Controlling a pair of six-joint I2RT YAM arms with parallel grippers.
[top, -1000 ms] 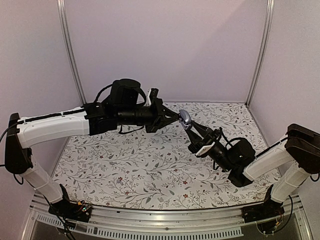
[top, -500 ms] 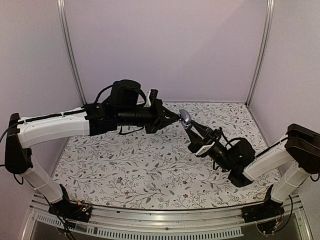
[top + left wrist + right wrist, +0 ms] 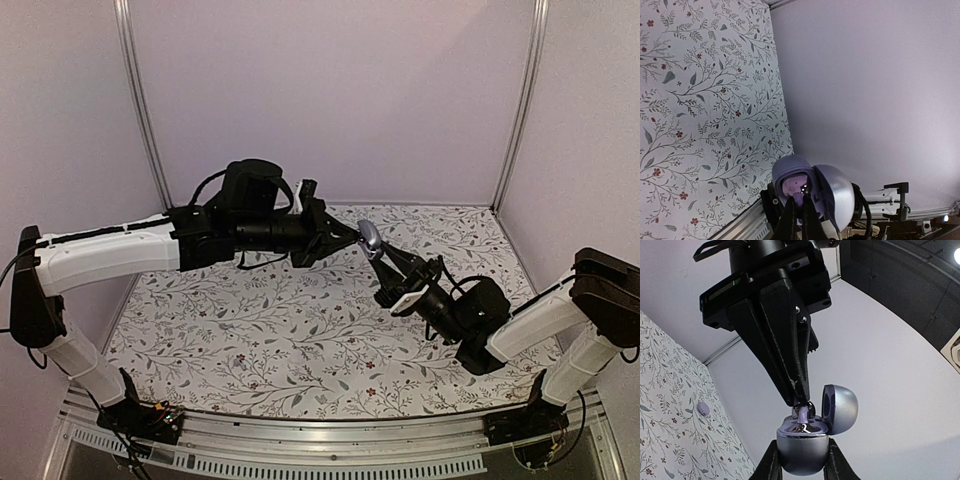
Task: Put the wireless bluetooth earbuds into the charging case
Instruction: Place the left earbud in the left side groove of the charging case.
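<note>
Left gripper (image 3: 799,398), pinched on a bud (image 3: 803,414), hovers at the open case (image 3: 802,447) clamped in the right gripper (image 3: 802,463): seat it next, then release.

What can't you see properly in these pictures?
1. Right wrist view: the rim of the charging case hides how deep the earbud sits.
2. Left wrist view: the shut left gripper covers the socket.
3. Top view: the earbud is too small to spot.
4. Right wrist view: the lavender dot on the cloth is too small to name.
</note>
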